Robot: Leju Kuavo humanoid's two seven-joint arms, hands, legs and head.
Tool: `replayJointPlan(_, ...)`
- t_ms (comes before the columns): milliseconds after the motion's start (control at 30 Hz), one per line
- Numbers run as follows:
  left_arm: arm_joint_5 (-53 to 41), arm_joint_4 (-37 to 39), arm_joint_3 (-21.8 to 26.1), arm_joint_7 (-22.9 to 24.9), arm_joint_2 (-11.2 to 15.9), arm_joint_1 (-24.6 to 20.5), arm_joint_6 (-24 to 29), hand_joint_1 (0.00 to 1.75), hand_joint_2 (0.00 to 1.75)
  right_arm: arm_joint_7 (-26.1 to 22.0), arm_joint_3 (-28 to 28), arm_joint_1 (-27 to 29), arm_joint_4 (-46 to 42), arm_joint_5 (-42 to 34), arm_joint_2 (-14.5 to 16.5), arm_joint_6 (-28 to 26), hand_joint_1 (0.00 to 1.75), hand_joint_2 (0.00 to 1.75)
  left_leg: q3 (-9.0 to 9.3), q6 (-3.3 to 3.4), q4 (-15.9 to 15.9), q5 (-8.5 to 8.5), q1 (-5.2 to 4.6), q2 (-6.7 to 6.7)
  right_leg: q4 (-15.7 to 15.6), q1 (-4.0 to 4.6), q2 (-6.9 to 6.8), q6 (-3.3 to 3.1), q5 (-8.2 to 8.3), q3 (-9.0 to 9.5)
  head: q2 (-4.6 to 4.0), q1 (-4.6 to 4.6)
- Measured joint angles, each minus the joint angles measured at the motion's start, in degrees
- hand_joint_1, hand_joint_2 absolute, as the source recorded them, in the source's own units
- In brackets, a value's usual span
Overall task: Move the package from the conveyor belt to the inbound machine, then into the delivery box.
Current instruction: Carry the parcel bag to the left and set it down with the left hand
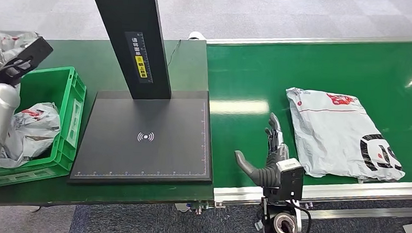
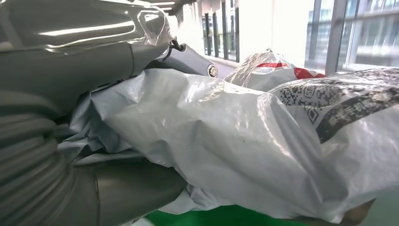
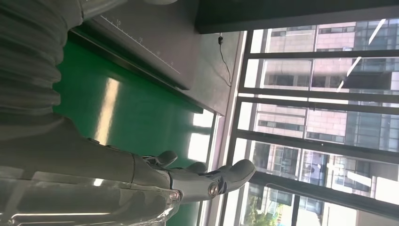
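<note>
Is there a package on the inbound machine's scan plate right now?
No. In the head view the black scan plate lies bare, while the white package rests on the green conveyor belt beside the right hand.

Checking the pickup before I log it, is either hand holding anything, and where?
Right hand holds nothing, open beside the package on the belt. Left hand holds a white bagged parcel by the green crate.

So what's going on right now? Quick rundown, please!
Right hand open over the belt, holding nothing. Left hand up by the green crate, gripping a white bagged parcel. White package flat on the conveyor. Scanner pad bare.
</note>
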Motion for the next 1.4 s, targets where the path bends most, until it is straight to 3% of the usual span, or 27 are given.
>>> replayJointPlan(67, -0.70, 1.10, -0.11, 0.25, -0.19, -0.21, -1.88, 1.56, 1.75, 0.00, 0.17, -0.01, 0.00, -0.17, 0.00, 0.00, 0.00, 1.75, 0.00, 0.00, 0.00, 0.00, 0.00, 0.00, -0.01, 0.00, 0.00, 0.00, 0.00, 0.00, 0.00, -0.01)
replayJointPlan(133, -1.00, 1.98, -0.15, 0.11, -0.49, -0.25, -3.45, 1.38, 1.75, 0.00, 0.29, -0.03, 0.00, -0.30, 0.01, 0.00, 0.00, 1.75, 0.00, 0.00, 0.00, 0.00, 0.00, 0.00, -0.01, -0.01, -0.01, 0.00, 0.00, 0.00, 0.00, -0.01)
replayJointPlan(233, -0.93, 2.97, -0.15, -0.69, -1.06, -0.20, -5.58, 0.27, 1.75, 0.00, 0.43, -0.05, 0.00, -0.40, 0.02, 0.00, 0.00, 1.75, -0.01, 0.00, 0.00, 0.00, 0.00, -0.01, -0.01, -0.01, -0.01, 0.00, 0.00, 0.01, 0.01, 0.00)
replayJointPlan(267, -0.73, 3.20, -0.14, -1.12, -1.23, -0.21, -6.29, 0.00, 1.75, 0.00, 0.46, -0.05, 0.00, -0.41, 0.02, 0.00, 0.00, 1.75, -0.01, 0.00, 0.00, 0.00, 0.00, -0.02, -0.01, -0.01, -0.01, 0.00, 0.00, 0.01, 0.01, 0.00)
replayJointPlan(533, 4.07, 3.99, 2.00, -6.83, -2.54, -0.27, -8.98, 0.00, 1.75, 0.00, 0.55, -0.06, 0.02, -0.66, 0.00, 0.00, 0.00, 1.75, -0.01, 0.00, 0.00, 0.00, 0.00, -0.02, -0.01, 0.00, -0.01, 0.00, 0.00, 0.00, 0.01, 0.00)
replayJointPlan(800, 4.72, 3.99, 3.55, -7.64, -3.07, -0.37, -9.09, 0.00, 1.75, 0.00, 0.55, -0.05, 0.02, -0.66, 0.00, 0.00, 0.00, 1.75, -0.01, 0.00, 0.00, 0.00, 0.00, -0.02, -0.01, 0.00, -0.01, 0.00, 0.00, 0.01, 0.01, -0.01)
replayJointPlan(1000, 6.82, 3.98, 5.31, -10.91, -3.19, -1.11, -8.50, 0.00, 1.75, 0.02, 0.55, -0.04, 0.02, -0.69, 0.00, -0.06, 0.00, 1.75, -0.01, 0.00, 0.00, 0.00, 0.00, -0.02, 0.00, 0.00, -0.01, 0.00, 0.00, 0.01, 0.01, -0.01)
replayJointPlan(1133, 9.68, 3.54, 7.25, -14.66, -3.14, -1.51, -5.55, 0.00, 1.75, 0.04, 0.46, 0.20, 0.02, -0.86, 0.00, -0.26, 0.00, 0.00, -0.01, 0.00, 0.00, 0.00, 0.00, -0.01, 0.00, 0.00, 0.00, 0.00, 0.00, 0.00, 0.01, 0.01)
replayJointPlan(1200, 12.68, 2.80, 8.78, -19.01, -3.22, -0.86, -1.61, 0.00, 1.75, -0.01, 0.38, 0.49, 0.02, -1.18, 0.03, -0.58, 0.00, 0.87, -0.01, 0.00, 0.00, 0.00, 0.00, 0.00, -0.01, -0.01, 0.00, 0.00, 0.00, 0.00, 0.01, 0.01)
replayJointPlan(1267, 17.67, 1.28, 10.96, -26.25, -3.94, 1.30, 3.99, 0.00, 1.75, -0.50, 0.28, 0.79, 0.02, -1.25, 0.28, -2.05, 0.00, 1.75, 0.02, -0.01, -0.01, -0.01, -0.02, 0.01, -0.02, -0.02, 0.00, 0.00, 0.00, 0.00, 0.01, 0.00)
replayJointPlan(1400, 32.86, -5.71, 16.40, -43.75, -8.41, 11.40, 11.78, 0.00, 1.75, -1.50, 0.16, 1.01, -0.26, -0.82, 1.53, -6.95, 0.00, 1.75, 0.08, 0.00, -0.01, -0.03, -0.12, 0.02, -0.04, -0.08, 0.01, 0.01, -0.03, 0.04, 0.01, -0.02)
